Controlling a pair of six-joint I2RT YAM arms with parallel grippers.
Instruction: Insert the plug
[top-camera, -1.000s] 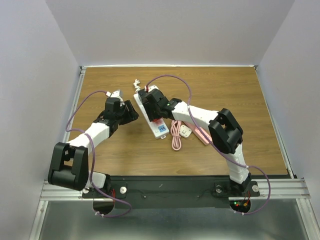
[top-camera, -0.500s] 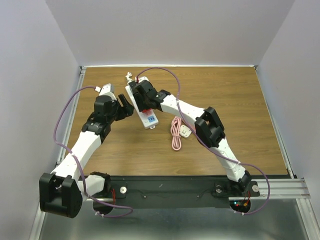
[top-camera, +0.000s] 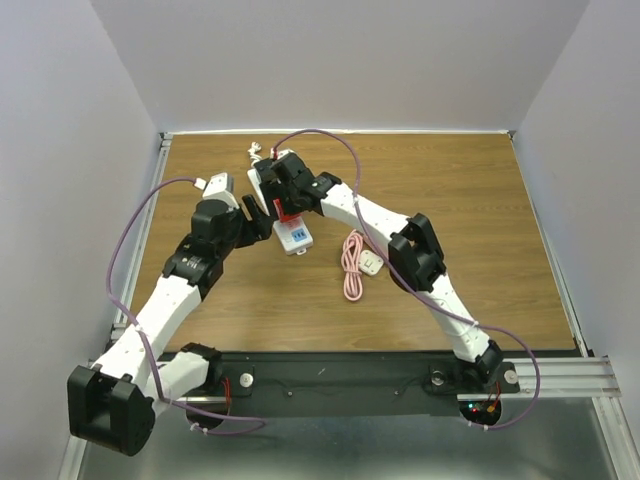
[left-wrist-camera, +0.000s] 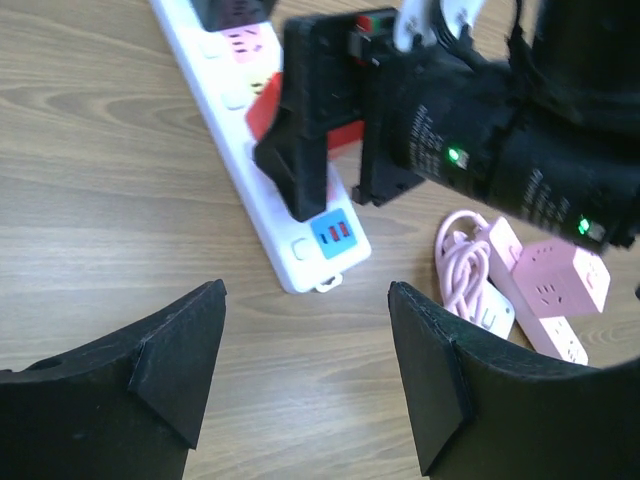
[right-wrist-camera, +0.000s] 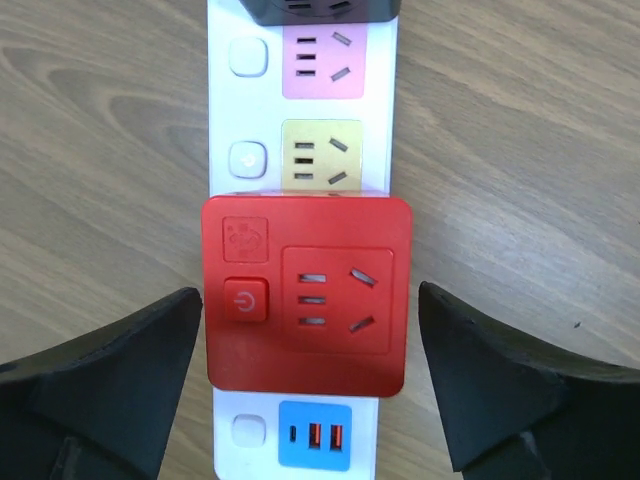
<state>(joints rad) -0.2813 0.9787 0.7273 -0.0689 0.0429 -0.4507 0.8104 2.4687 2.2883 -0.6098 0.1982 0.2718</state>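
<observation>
A white power strip (top-camera: 296, 236) lies on the wooden table left of centre, with a blue USB end nearest me. A red plug block (right-wrist-camera: 307, 295) sits on the strip (right-wrist-camera: 305, 80), covering one socket next to the blue USB panel (right-wrist-camera: 314, 436). My right gripper (right-wrist-camera: 310, 375) hangs straight above it, open, one finger on each side of the red block (top-camera: 284, 208). My left gripper (left-wrist-camera: 305, 370) is open and empty over bare wood just left of the strip's USB end (left-wrist-camera: 330, 232), to the left of the right gripper (left-wrist-camera: 330, 120).
A coiled pink cable (top-camera: 352, 262) with a white plug (top-camera: 371, 263) lies right of the strip. A pink socket block (left-wrist-camera: 560, 285) lies beyond it in the left wrist view. The strip's white cord end (top-camera: 258, 152) is at the back. Grey walls enclose the table.
The right gripper and the power strip have shifted left and toward the back of the table. The left arm has risen; its gripper still sits close to the strip.
</observation>
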